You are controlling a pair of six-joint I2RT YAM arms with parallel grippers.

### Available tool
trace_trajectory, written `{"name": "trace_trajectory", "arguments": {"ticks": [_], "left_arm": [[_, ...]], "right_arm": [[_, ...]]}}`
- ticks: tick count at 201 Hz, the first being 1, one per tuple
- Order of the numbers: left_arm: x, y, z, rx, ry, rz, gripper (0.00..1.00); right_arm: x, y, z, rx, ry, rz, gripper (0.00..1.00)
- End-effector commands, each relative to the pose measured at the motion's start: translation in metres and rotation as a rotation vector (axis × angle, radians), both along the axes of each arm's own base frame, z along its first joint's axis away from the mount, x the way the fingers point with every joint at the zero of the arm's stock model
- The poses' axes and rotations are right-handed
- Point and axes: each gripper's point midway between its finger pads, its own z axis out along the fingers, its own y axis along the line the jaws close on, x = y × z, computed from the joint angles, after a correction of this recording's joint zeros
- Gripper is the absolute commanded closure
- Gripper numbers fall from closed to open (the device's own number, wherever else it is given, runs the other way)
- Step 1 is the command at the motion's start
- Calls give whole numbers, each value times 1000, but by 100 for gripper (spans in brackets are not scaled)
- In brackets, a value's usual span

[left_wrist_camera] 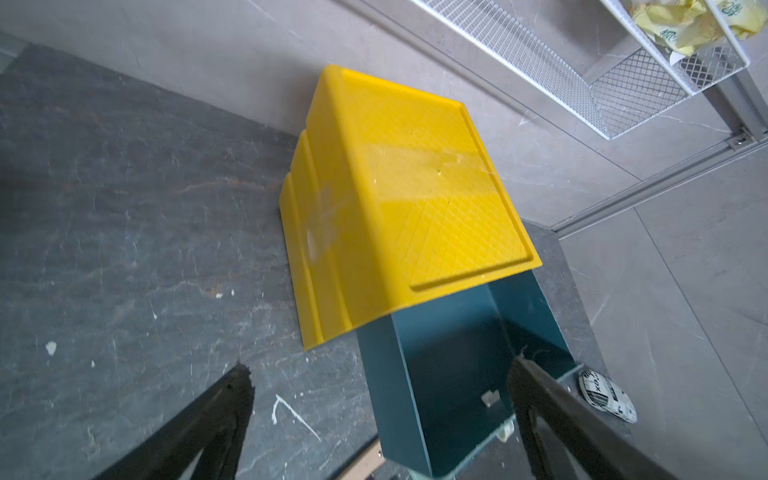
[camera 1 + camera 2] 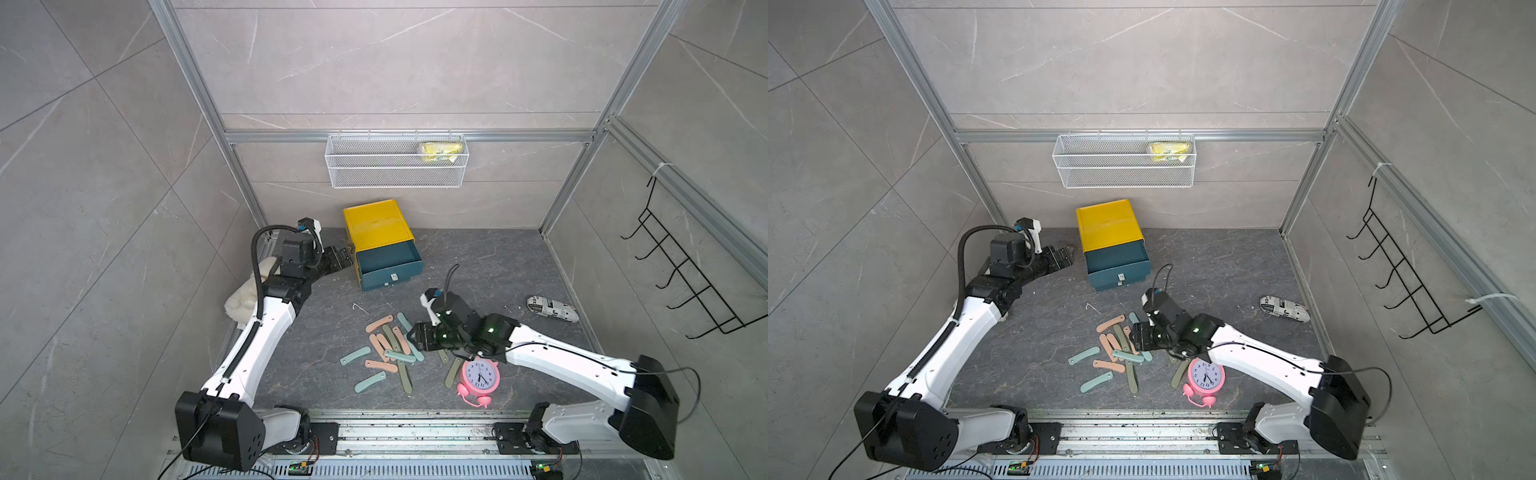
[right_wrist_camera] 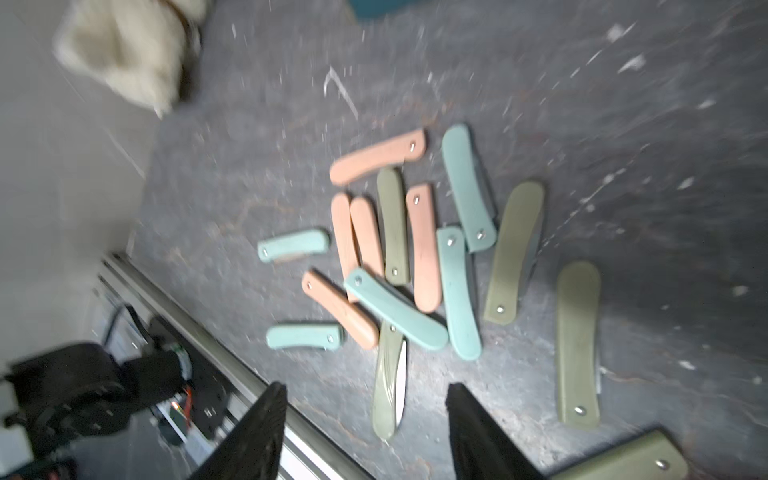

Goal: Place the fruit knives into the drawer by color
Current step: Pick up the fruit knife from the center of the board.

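The yellow cabinet stands at the back wall with its top dark-teal drawer pulled out. No knife shows in the visible part of the drawer. My left gripper hovers open just left of the cabinet, holding nothing. The fruit knives lie in a loose pile of salmon, mint and olive on the dark floor. My right gripper hangs open over the pile's right edge. An olive knife with its blade showing lies below the gap.
A pink alarm clock lies close beside the right arm, with olive knives next to it. A newspaper-print bundle sits at the right wall and a fluffy white cloth behind the left arm. A white wire basket hangs on the back wall.
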Motion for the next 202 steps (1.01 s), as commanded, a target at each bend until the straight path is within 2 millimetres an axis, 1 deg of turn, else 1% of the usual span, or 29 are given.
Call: {"name": "trace_trajectory", "arguments": {"ticks": [1, 13, 29, 49, 63, 75, 100, 123, 160, 188, 202], "left_arm": [[-19, 0, 19, -94, -51, 12, 0], [-30, 5, 16, -96, -42, 32, 0], [-44, 9, 15, -95, -30, 41, 1], [-59, 10, 12, -96, -9, 26, 1], [-67, 8, 8, -94, 4, 4, 1], [-72, 10, 4, -86, 17, 12, 1], [-75, 12, 0, -74, 32, 14, 0], [-75, 14, 3, -70, 29, 24, 1], [-74, 15, 4, -62, 19, 30, 1], [-71, 13, -1, -64, 40, 26, 1], [-71, 12, -3, -65, 48, 20, 0]], "right_arm": [[-43, 1, -45, -198, 109, 185, 35], [-51, 11, -60, -225, 126, 214, 35], [-53, 20, -73, -274, 114, 235, 33], [-52, 23, -88, -374, 85, 254, 33], [-53, 26, -95, -415, 71, 266, 34], [-53, 26, -101, -444, 65, 271, 35], [-49, 20, -112, -523, 49, 264, 37], [-47, 13, -122, -584, 46, 263, 38], [-46, 14, -129, -607, 45, 280, 40], [-50, 10, -138, -625, 70, 293, 46], [-51, 9, -141, -628, 75, 295, 52]]}}
